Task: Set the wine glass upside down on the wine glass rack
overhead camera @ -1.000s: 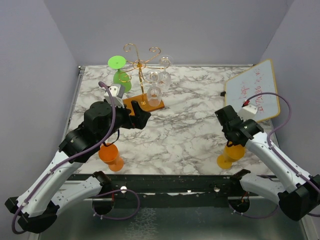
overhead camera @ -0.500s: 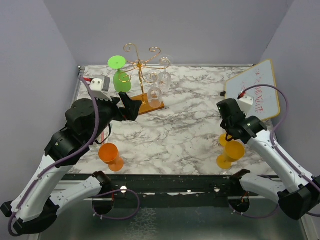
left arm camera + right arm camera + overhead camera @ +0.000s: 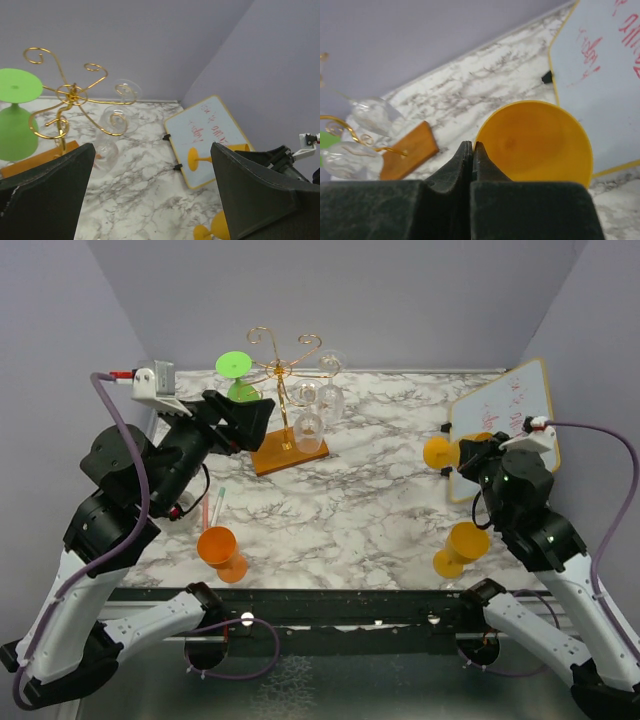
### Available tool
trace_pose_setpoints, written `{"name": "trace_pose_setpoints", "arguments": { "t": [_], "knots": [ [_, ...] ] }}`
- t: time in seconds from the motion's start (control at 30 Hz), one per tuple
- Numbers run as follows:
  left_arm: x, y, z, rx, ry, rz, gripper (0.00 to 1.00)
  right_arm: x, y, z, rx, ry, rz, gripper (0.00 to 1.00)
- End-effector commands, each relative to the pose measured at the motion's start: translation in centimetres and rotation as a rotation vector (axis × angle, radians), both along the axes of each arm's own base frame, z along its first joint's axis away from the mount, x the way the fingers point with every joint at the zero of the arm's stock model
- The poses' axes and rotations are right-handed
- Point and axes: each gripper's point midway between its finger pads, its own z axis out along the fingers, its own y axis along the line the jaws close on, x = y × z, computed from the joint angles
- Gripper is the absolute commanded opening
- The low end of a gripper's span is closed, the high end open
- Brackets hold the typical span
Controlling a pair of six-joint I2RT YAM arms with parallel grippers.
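Lifted off the table (image 3: 380, 502) by its right edge, the yellow wine glass (image 3: 436, 452) hangs sideways in the clenched right gripper (image 3: 462, 454), seemingly rim-pinched, and needs slow inverting toward the far-left wine glass rack (image 3: 280, 453).

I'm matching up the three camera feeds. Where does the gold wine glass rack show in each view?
Top external: the wine glass rack stands at the back, left of centre.
Left wrist: it fills the left half, scroll arms up close, beside the green glass.
Right wrist: only its wooden base and some gold wire, at the left edge.
Shared landmark: the whiteboard with red writing, right of the rack in every view.
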Motion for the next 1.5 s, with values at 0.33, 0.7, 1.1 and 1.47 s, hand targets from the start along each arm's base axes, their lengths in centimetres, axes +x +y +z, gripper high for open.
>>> {"name": "trace_pose_setpoints", "arguments": {
  "t": [0.33, 0.7, 1.1, 1.47],
  "knots": [
    [-0.1, -9.9, 1.0, -0.197, 0.082, -0.400, 0.99, -4.9, 0.9, 13.4, 0.354, -0.570, 0.185, 0.01],
    [3.8, -14.4, 1.9, -0.563, 0.214, -0.450, 0.93, -8.1, 4.9, 20.1, 0.570, -0.872, 0.490, 0.00],
    [1.0, -20.0, 3.5, -0.678, 0.224, -0.578, 0.94, -8.5, 7.6, 23.4, 0.542, -1.001, 0.653, 0.01],
    [3.3, -20.2, 4.4, -0.803, 0.172, -0.379, 0.78, -9.0, 7.9, 23.6, 0.578, -1.030, 0.688, 0.01]
  ]
}}
